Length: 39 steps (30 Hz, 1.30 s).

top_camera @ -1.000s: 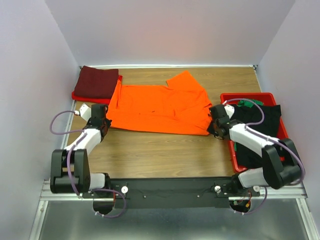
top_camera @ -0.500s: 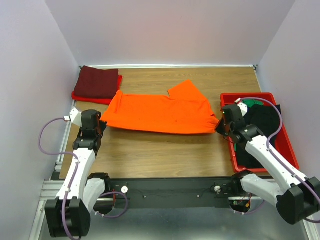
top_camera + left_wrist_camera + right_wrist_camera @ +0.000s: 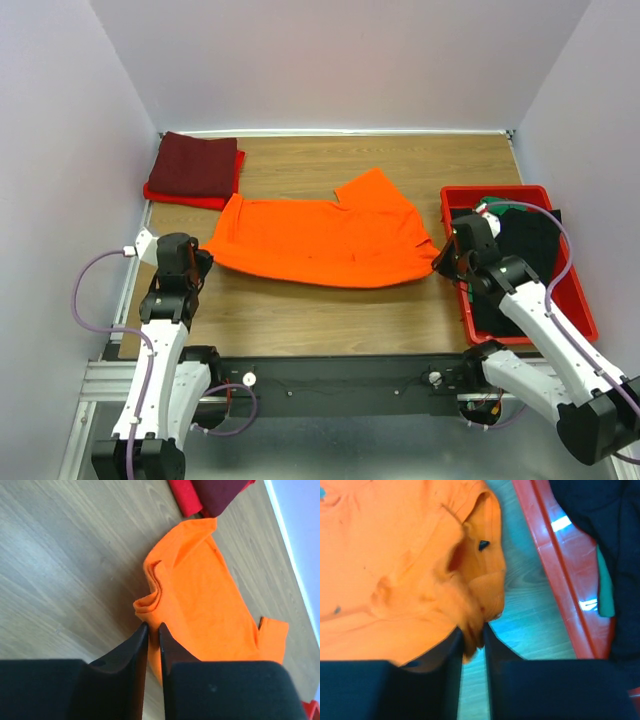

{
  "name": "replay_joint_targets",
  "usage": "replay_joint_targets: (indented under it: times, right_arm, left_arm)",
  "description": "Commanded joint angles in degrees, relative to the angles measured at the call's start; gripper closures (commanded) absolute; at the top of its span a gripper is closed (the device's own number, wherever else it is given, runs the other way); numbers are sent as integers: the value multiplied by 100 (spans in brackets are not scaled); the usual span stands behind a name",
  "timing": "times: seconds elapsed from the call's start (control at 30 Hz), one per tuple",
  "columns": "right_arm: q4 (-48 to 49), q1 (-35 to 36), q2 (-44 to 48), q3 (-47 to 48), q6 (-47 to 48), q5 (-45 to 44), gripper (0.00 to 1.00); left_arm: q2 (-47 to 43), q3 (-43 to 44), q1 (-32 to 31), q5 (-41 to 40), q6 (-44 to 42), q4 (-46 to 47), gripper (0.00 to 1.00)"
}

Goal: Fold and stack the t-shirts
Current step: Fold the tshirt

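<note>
The bright orange t-shirt (image 3: 320, 240) is spread across the middle of the table, its near edge held up in the air, one sleeve pointing to the back. My left gripper (image 3: 201, 260) sits at its left corner. In the left wrist view the gripper (image 3: 152, 626) is open by a narrow slit, with the shirt's (image 3: 200, 590) folded edge at its tips. My right gripper (image 3: 441, 262) is at the shirt's right corner. In its wrist view the gripper (image 3: 473, 627) is open, and a blurred tip of the orange cloth (image 3: 395, 555) hangs loose between the fingers.
A folded dark maroon t-shirt (image 3: 195, 165) rests on a folded red one (image 3: 185, 196) at the back left. The red tray (image 3: 495, 190) at the right holds black t-shirts (image 3: 525, 240) and a green one (image 3: 495, 208). Its rim (image 3: 545, 555) runs close beside my right gripper.
Both arms drew back toward the near edge, dragging the orange t-shirt with them and lifting its near edge. Both grippers, shut on its corners before, have now parted.
</note>
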<state>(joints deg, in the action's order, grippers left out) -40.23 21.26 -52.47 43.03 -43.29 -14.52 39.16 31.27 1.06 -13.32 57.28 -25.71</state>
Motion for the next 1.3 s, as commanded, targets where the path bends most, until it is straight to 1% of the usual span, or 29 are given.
replay_joint_targets:
  times: [0.0, 0.03, 0.07, 0.1, 0.13, 0.17, 0.2, 0.3, 0.33, 0.37, 0.4, 0.5, 0.53, 0.57, 0.6, 0.63, 0.67, 0.7, 0.73, 0.8, 0.83, 0.9, 0.93, 0.97, 1.07, 1.1, 1.13, 1.17, 1.27]
  right_arm:
    - [-257, -51, 70, 241, -48, 292, 65]
    - [-266, -51, 79, 268, -31, 318, 55]
    - [-292, -51, 96, 346, 30, 327, 49]
    - [-310, -51, 122, 390, 40, 319, 42]
    - [-336, -60, 131, 443, 57, 327, 34]
    - [-337, -51, 132, 513, 144, 319, 30]
    - [-337, -51, 53, 644, 215, 336, 28]
    - [-83, -51, -368, 900, 514, 581, 28]
    - [249, -51, -1057, 1109, 662, 765, 28]
    - [452, -51, -1064, 1112, 733, 828, 28]
    - [628, -43, -1621, 1312, 786, 863, 29]
    - [1410, -51, -2389, 1647, 1032, 1065, 31]
    - [1734, -43, -2896, 1943, 1102, 1074, 31]
    - [1894, -51, -3118, 2077, 1199, 1040, 31]
    - [2035, -43, -3329, 2209, 1243, 996, 31]
    - [2141, -43, -3618, 2402, 1322, 926, 31]
    - [2299, -43, -4048, 2699, 1462, 803, 31]
    - [2344, -51, -4322, 2894, 1507, 732, 31]
    - [2370, -51, -4725, 3226, 1612, 671, 31]
    - [2432, -60, -5105, 3510, 1709, 714, 32]
    - [2458, -51, -5255, 3624, 1753, 740, 32]
    - [2555, -60, -5632, 3887, 1868, 801, 32]
    - [2555, -60, -5756, 3967, 1920, 811, 32]
    - [2555, -60, -5853, 4029, 1938, 854, 32]
    - [2590, -60, -6091, 4109, 1991, 951, 32]
    - [2608, -60, -6143, 4135, 2000, 978, 32]
    - [2608, -60, -6222, 4161, 1991, 995, 32]
    - [2616, -69, -6249, 4179, 1991, 1004, 32]
    - [2617, -60, -6311, 4205, 1991, 1110, 32]
  left_arm:
    - [-163, -51, 43, 207, 38, -249, 61]
    - [-163, 63, 43, 225, 21, -346, 52]
    - [-163, 133, 43, 242, -75, -364, 50]
    - [-163, 204, 43, 234, -111, -381, 46]
    - [-154, 378, 35, 129, -137, -434, 44]
    - [-110, 458, 43, 85, -207, -400, 43]
    - [-75, 520, 43, 67, -443, -138, 43]
    - [424, 863, 43, 136, -743, 267, 43]
    - [818, 1029, 35, 180, -918, 669, 44]
    - [1048, 1118, 35, 181, -998, 864, 44]
    - [1302, 1336, 35, 137, -1138, 1249, 47]
    - [2453, 1724, 8, -152, -1639, 1595, 48]
    - [2761, 2021, -9, -179, -1823, 1787, 51]
    - [3356, 2189, -35, -284, -2104, 1807, 52]
    - [3657, 2347, -62, -346, -2254, 1859, 52]
    - [3982, 2697, -71, -207, -2465, 1973, 54]
    - [4595, 2901, -97, -171, -2763, 1965, 57]
    - [4905, 3103, -89, -293, -2835, 1791, 57]
    - [5500, 3505, -289, -302, -2984, 1746, 59]
    - [6031, 3911, -317, -320, -3012, 1579, 60]
    - [6303, 4131, -317, -503, -3020, 1404, 60]
    - [6926, 4623, -317, -601, -3082, 1254, 64]
    - [7121, 4982, -317, -871, -3065, 957, 67]
    - [7419, 5125, -317, -1065, -2986, 780, 69]
    - [7475, 5136, -212, -1409, -2836, 752, 69]
    - [7449, 5074, -211, -1393, -2810, 848, 70]
    - [7440, 5021, -151, -1175, -2801, 1014, 72]
    - [7509, 5021, -19, -1094, -2792, 1033, 73]
    - [7852, 5319, 52, -988, -2827, 867, 78]
